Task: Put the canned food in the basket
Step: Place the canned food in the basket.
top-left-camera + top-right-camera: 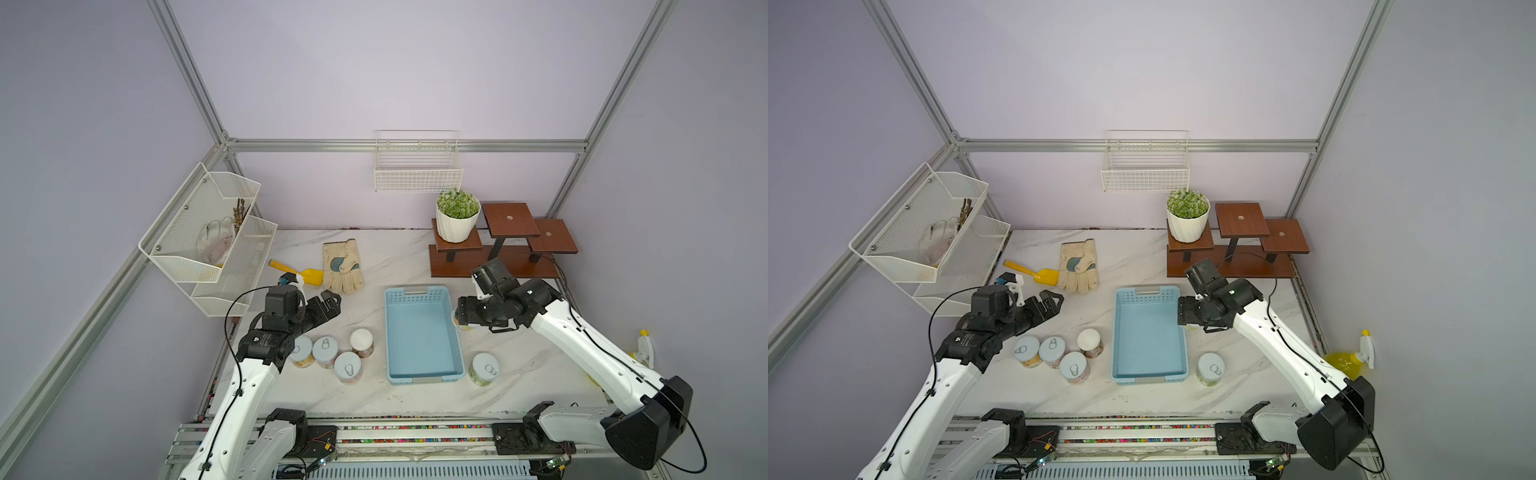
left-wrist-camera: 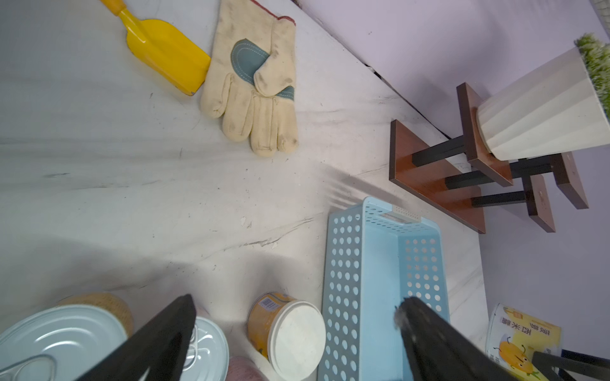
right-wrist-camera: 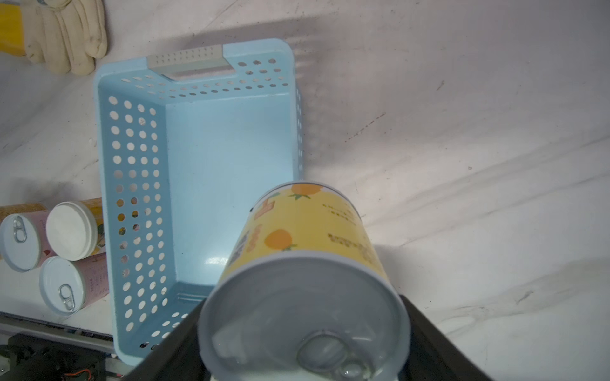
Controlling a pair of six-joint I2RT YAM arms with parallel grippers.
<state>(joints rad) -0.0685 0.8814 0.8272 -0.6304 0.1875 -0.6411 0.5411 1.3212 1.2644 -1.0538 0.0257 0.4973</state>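
The light-blue basket (image 1: 419, 336) (image 3: 224, 158) lies in the middle of the table with nothing in it. My right gripper (image 1: 461, 318) (image 3: 303, 330) is shut on a yellow-labelled can (image 3: 307, 237), tilted, just above the basket's right rim. Several cans stand in a cluster left of the basket: three with pull rings (image 1: 325, 352) (image 1: 348, 368) (image 1: 300, 351) and one with a plain white lid (image 1: 361, 341) (image 2: 290, 333). A green-labelled can (image 1: 484, 369) stands right of the basket's near end. My left gripper (image 1: 332, 303) (image 2: 296, 301) hangs open above and behind the cluster, holding nothing.
A work glove (image 1: 343, 268) and a yellow scoop (image 1: 299, 274) lie at the back left. A wooden stand (image 1: 498, 257) with a potted plant (image 1: 457, 220) is behind the right arm. A white mesh rack (image 1: 208, 241) hangs left, a wire basket (image 1: 417, 166) on the back wall.
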